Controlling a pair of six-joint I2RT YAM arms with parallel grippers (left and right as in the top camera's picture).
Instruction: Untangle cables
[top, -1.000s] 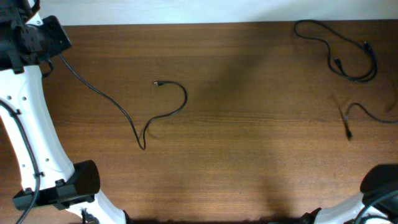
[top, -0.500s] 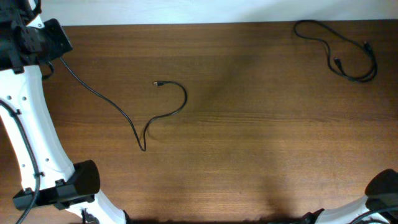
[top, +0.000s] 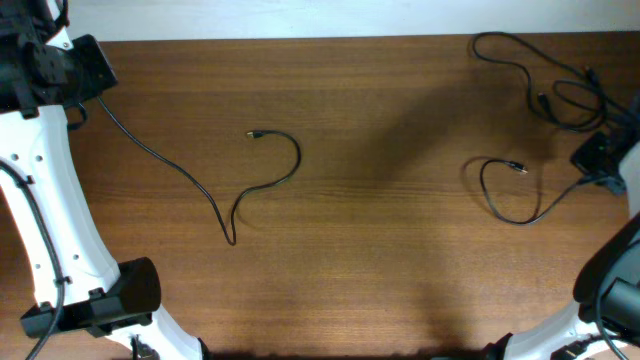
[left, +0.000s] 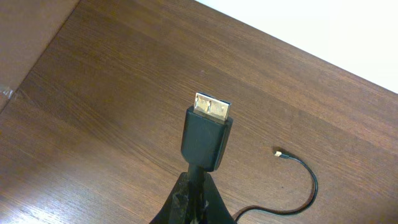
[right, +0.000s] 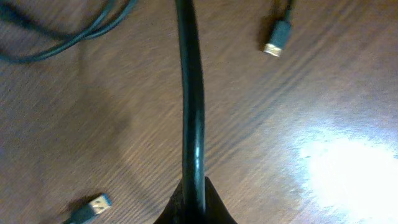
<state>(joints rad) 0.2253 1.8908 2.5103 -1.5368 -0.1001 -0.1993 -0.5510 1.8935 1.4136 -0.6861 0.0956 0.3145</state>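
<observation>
One thin black cable runs from the far left, bends at the middle left and curls to its small plug. My left gripper is shut on this cable just below its flat metal-tipped plug. A second cable hangs in a loop at the right, with my right gripper shut on its cord. Its free plug hangs just above the wood.
A third black cable lies coiled at the far right corner, close to the right gripper. In the right wrist view a gold-tipped plug and a blue-tongued plug lie on the table. The white left arm stands along the left side.
The right arm has come back into view at the right edge, bringing a cable that now hangs looped over the table. The left arm and its cable have not moved.
</observation>
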